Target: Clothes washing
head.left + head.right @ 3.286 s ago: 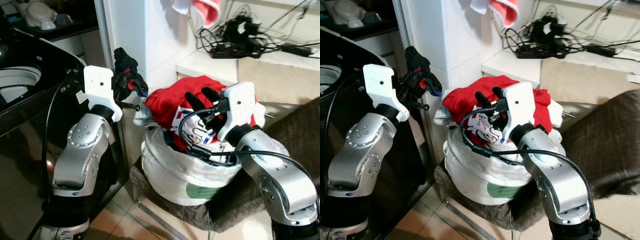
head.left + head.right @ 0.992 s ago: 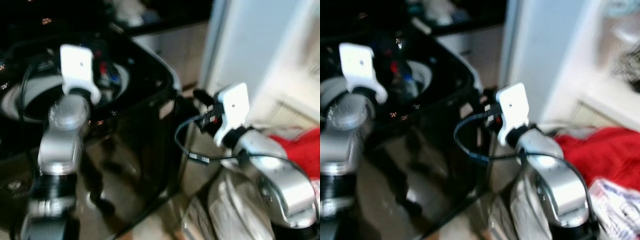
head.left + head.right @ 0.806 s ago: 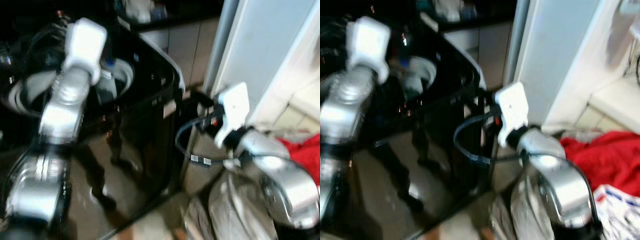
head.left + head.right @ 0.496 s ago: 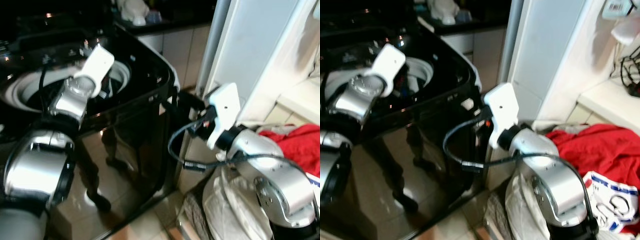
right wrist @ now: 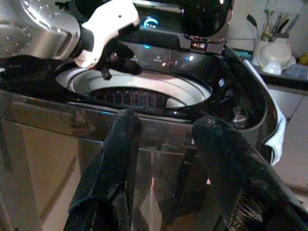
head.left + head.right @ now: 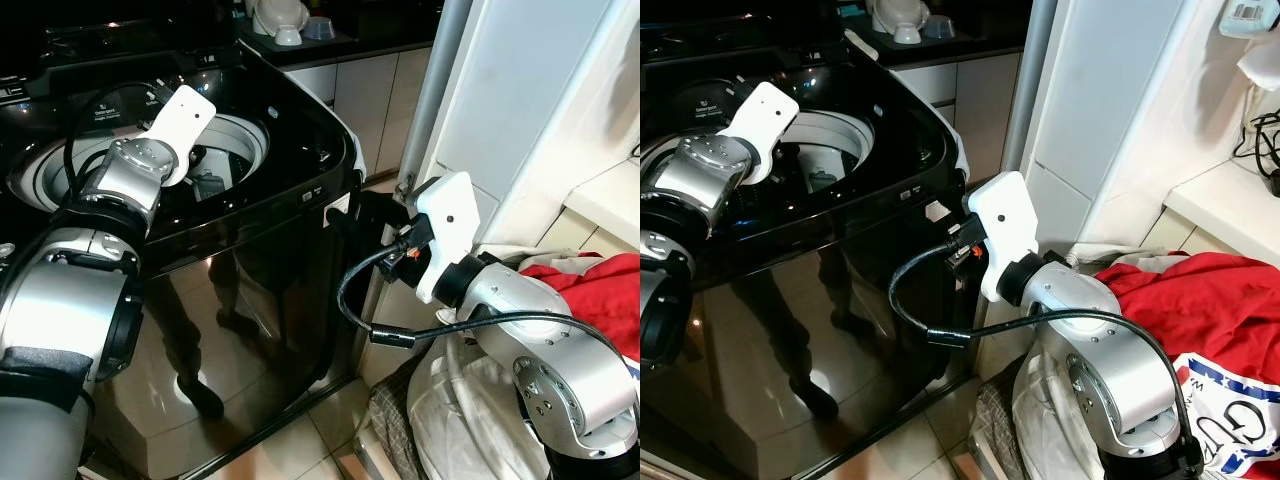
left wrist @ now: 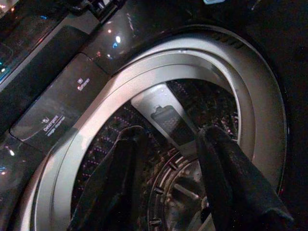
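Note:
A black top-loading washer point(image 6: 260, 270) stands on my left with its lid up and its round drum opening point(image 6: 240, 150) exposed. My left gripper point(image 7: 175, 163) hangs open above that opening, with only the perforated drum wall and bottom plate showing between its fingers. My right gripper point(image 6: 365, 210) is open and holds nothing, level with the washer's front right corner. A red garment point(image 6: 1200, 300) lies heaped on a white laundry bag point(image 6: 470, 420) at the lower right, behind my right arm, with a white printed cloth point(image 6: 1230, 400) beside it.
A white cabinet wall and a grey pole point(image 6: 440, 90) rise just right of the washer. A dark counter with white dishes point(image 6: 285, 20) lies behind. A black cable point(image 6: 360, 290) loops under my right wrist. Tiled floor point(image 6: 300, 455) shows below.
The camera has swung left from the laundry bag to the washer. My left gripper, which held a dark garment, now hangs over the drum with nothing in it. My right gripper left the red pile.

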